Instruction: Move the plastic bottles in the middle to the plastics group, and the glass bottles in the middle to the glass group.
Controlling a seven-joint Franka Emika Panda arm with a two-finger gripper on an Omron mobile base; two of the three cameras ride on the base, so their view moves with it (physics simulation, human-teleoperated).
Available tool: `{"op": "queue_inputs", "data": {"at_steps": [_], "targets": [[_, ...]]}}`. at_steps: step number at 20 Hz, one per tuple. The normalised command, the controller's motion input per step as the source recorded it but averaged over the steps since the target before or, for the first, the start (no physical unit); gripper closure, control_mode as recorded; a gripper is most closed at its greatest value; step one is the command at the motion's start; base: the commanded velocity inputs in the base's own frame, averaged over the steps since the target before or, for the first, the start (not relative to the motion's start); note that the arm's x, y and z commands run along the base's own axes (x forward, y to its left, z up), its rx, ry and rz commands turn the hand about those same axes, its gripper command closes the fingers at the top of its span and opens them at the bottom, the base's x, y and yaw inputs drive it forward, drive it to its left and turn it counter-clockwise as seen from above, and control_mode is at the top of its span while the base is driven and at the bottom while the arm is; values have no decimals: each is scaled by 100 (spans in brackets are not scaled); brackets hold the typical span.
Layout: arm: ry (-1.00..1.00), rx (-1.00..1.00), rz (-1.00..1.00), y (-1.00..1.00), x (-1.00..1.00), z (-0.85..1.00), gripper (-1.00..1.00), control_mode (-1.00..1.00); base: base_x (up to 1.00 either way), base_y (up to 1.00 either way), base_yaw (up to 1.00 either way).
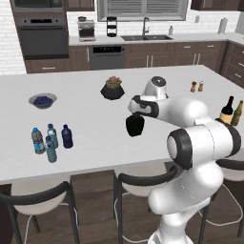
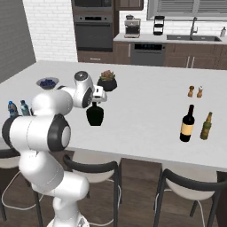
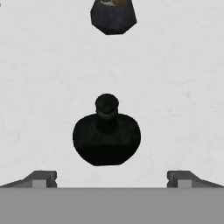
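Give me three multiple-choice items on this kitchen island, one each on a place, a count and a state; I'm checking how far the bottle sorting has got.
1. Where does the squat black bottle stand?
A. mid-counter, in front of the potted plant
B. beside the tall wine bottle
C. among the small bottles

2. How many small bottles stand grouped at the counter's left end?
A. two
B. four
C. six

3. How is the gripper?
A. shut on the black bottle
B. open, above the black bottle
C. shut on a shaker

Answers:
1 A: the right base view shows it alone mid-counter, the plant behind it, the wine bottle and olive-green bottle far off.
2 B: the left base view shows three clear water bottles and one navy bottle.
3 B: in the hand view the fingertips stand wide apart, the bottle between them untouched.
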Motion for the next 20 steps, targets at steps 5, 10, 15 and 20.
{"op": "queue_inputs", "data": {"at_steps": [5, 10, 15, 20], "targets": [[0, 0, 3, 10, 12, -4, -100, -100, 0, 0, 0], [0, 0, 4, 7, 20, -15, -100, -100, 0, 0, 0], [0, 0, 1, 0, 24, -23, -100, -100, 0, 0, 0], [0, 0, 1, 0, 26, -14, -100, -100, 0, 0, 0]]}}
